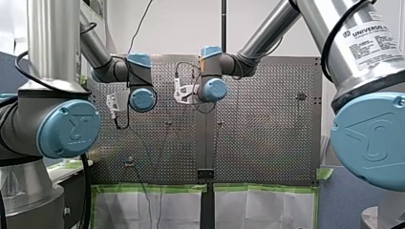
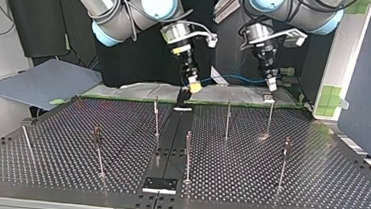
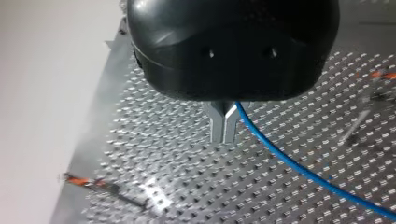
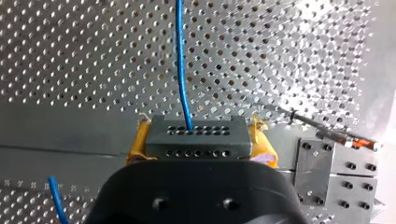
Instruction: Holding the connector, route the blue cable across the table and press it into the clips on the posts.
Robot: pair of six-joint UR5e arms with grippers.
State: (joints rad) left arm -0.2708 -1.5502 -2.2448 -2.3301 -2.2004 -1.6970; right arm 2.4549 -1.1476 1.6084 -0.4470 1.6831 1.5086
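Right wrist view: the connector point(image 4: 196, 136), a small grey block with rows of holes, is pinched between the yellow pads point(image 4: 261, 142) of my right gripper point(image 4: 198, 145), one pad on each of its short sides. The blue cable point(image 4: 181, 70) leaves its front face and runs straight ahead of the fingers, over the perforated table point(image 4: 70, 56).

I judge the connector to be rigid and light, so its flat sides are the good place to hold it. The cable looks thin, soft and probably smooth. It should bend and sag wherever nothing supports it, so it is better guided close to a clip than pulled hard at the plug.

In the left wrist view the metal fingers point(image 3: 217, 123) of my left gripper point(image 3: 223, 134) are pressed together at the tips. The cable comes out at their root, touching one finger, and slants away beside them. Whether it is really clamped, I cannot tell.

In the top view both arms come down with bent wrists, grippers pointing at the table. The cable hangs between the two grippers, and the tips of my left gripper are just above the clip point(image 2: 268, 96) on a post point(image 2: 270, 118).
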